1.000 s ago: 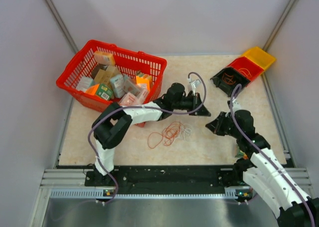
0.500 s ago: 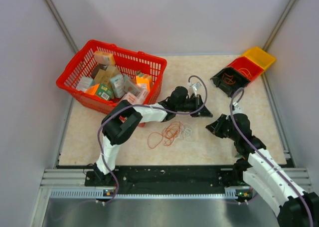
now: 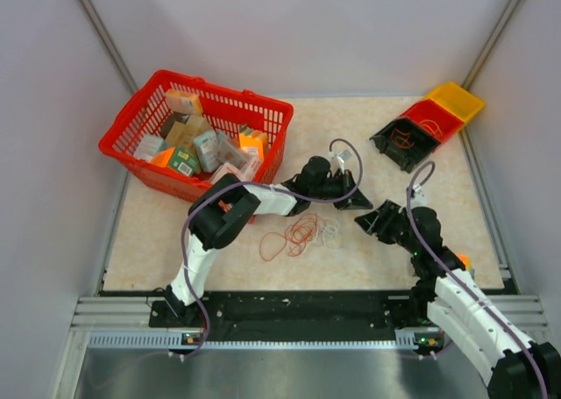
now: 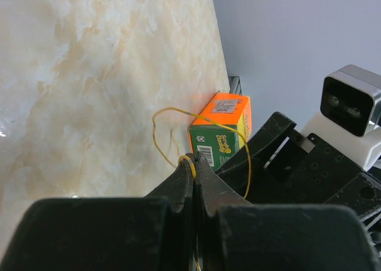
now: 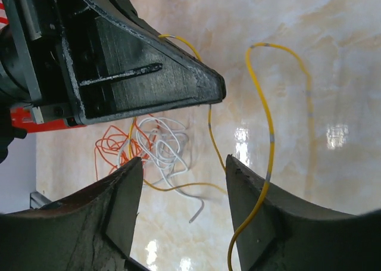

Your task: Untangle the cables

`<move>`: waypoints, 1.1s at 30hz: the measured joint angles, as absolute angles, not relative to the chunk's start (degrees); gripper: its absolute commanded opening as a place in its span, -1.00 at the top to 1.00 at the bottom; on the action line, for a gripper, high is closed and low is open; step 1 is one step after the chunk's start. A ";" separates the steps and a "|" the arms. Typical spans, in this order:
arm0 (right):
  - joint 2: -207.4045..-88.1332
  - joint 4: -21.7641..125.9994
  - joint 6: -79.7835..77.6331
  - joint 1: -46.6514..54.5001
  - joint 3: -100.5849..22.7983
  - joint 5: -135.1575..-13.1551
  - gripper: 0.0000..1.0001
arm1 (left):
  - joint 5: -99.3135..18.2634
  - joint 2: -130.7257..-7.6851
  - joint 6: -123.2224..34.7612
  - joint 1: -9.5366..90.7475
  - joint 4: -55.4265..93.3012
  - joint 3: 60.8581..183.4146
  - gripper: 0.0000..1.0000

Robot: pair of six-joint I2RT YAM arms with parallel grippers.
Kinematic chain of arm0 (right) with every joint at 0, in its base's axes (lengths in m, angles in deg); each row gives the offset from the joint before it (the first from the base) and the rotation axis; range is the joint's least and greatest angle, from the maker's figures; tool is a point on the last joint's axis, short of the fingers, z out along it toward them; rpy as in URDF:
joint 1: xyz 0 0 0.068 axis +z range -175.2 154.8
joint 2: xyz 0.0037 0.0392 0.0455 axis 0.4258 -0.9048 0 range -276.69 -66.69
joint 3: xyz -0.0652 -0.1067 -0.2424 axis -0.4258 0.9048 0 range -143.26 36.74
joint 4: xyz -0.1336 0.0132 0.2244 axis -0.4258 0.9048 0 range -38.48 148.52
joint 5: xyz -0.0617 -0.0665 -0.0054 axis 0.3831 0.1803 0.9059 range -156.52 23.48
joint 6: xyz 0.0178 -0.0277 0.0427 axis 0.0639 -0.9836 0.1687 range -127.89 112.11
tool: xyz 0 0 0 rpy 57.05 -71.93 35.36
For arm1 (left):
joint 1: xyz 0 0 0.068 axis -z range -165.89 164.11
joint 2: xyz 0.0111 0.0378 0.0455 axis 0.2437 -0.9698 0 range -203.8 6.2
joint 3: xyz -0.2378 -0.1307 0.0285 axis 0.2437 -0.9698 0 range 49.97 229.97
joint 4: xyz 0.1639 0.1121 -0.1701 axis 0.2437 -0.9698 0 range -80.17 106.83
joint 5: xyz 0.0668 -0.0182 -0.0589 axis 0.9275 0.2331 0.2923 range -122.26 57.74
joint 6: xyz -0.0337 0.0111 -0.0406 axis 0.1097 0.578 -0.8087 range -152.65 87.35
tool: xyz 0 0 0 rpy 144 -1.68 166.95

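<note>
The left gripper point(image 4: 193, 161) is closed tight, and between its two black fingertips it pinches a thin yellow wire point(image 5: 271, 137). In the left wrist view this wire makes a loop. It goes out from the tips over the beige marbled tabletop point(image 4: 89, 74) and passes in front of a small orange and green cardboard box point(image 4: 221, 134), which stands near the wall.

The right gripper point(image 5: 183, 162) has its fingers well apart and they hold nothing. In the right wrist view the pointed end of the left gripper is just above them. One part of the yellow wire hangs from that end and runs down through the gap between the right fingers. I cannot tell if it touches them. Another part of the same wire loops up in the air and passes in front of the right finger, close to the camera.

The tangle of thin orange, red and whitish wires point(image 3: 300, 232) lies flat on the tabletop, near the middle of it. In the top view it is to the left of both grippers, near them but not touching. The left gripper point(image 3: 359, 203) is at its upper right and the right gripper point(image 3: 365, 224) at its right. The two grippers are just beside each other.

At the back left stands a red plastic basket point(image 3: 145, 110) filled with small boxes. At the back right is a row of black, red and yellow bins point(image 3: 436, 118).
</note>
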State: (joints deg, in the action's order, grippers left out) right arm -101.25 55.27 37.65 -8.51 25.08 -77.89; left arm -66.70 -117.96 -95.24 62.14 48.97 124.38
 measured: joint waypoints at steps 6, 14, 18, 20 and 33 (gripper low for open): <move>-107.88 50.42 34.90 -8.51 25.08 -79.33 -0.32 | -67.42 -118.59 -97.03 62.16 50.50 124.66 1.00; -109.36 50.27 33.12 -8.49 24.58 -80.73 -0.60 | -67.42 -119.01 -97.16 62.11 50.53 124.95 1.00; -109.36 63.23 34.44 -8.51 18.11 -75.40 -0.74 | -67.81 -119.05 -95.89 61.61 48.95 126.04 1.00; -109.36 68.12 34.68 -8.49 14.39 -73.63 -0.78 | -68.12 -119.05 -95.11 60.96 48.43 126.41 1.00; -115.35 80.47 29.98 -12.84 5.30 -68.73 -0.98 | -69.98 -120.84 -92.70 57.15 45.04 128.53 1.00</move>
State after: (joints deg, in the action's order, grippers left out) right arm -115.35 80.47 29.98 -12.84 5.30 -68.73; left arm -69.98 -120.84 -92.70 57.15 45.04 128.53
